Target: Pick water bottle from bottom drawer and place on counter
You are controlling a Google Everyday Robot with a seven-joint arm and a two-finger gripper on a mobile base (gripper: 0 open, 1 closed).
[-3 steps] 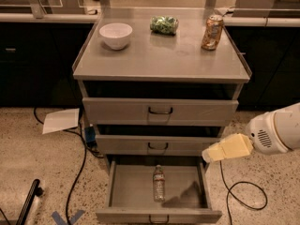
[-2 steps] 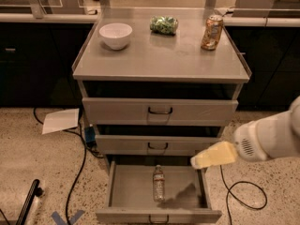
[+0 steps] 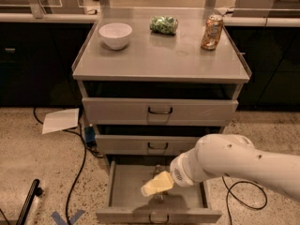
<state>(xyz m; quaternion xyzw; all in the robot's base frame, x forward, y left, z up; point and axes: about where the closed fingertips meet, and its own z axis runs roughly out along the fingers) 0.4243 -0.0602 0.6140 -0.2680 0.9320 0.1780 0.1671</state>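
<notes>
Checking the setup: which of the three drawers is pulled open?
The bottom drawer, pulled out with the gripper over it; the top drawer and middle drawer are pushed in.

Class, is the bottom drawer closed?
No, the bottom drawer is pulled open, with the gripper over its inside.

A white bowl (image 3: 115,34), green bag (image 3: 164,24) and orange can (image 3: 212,32) are set in a row; paper (image 3: 61,120) and cables (image 3: 79,172) are seen on the floor (image 3: 28,168); the gripper (image 3: 157,184) is held low, centre.
</notes>
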